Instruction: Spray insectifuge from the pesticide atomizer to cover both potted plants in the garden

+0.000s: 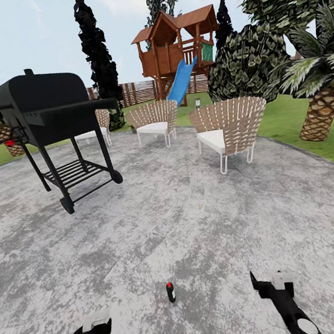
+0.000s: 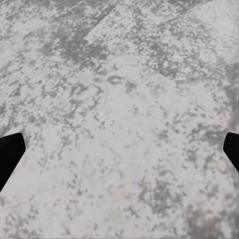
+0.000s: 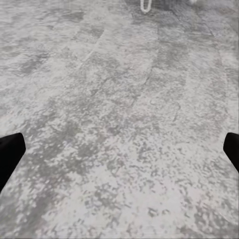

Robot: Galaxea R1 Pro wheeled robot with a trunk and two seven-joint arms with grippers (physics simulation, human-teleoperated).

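A small dark atomizer (image 1: 170, 292) with a red top stands upright on the mottled grey patio (image 1: 186, 223), low in the head view between my two arms. My left gripper (image 1: 93, 326) hangs to its left and my right gripper (image 1: 269, 283) to its right, both apart from it. Each wrist view looks down on bare paving, with black fingertips (image 2: 10, 152) (image 3: 10, 152) spread to the frame's edges and nothing between them, so both grippers are open. The two potted plants are out of view.
A black wheeled grill (image 1: 54, 117) stands at the left. Three wicker chairs (image 1: 231, 127) (image 1: 155, 121) (image 1: 98, 125) sit at the patio's far side. A palm (image 1: 321, 104) and a bush (image 1: 250, 62) grow on the lawn at right; a wooden playhouse with a blue slide (image 1: 178, 52) stands by the fence.
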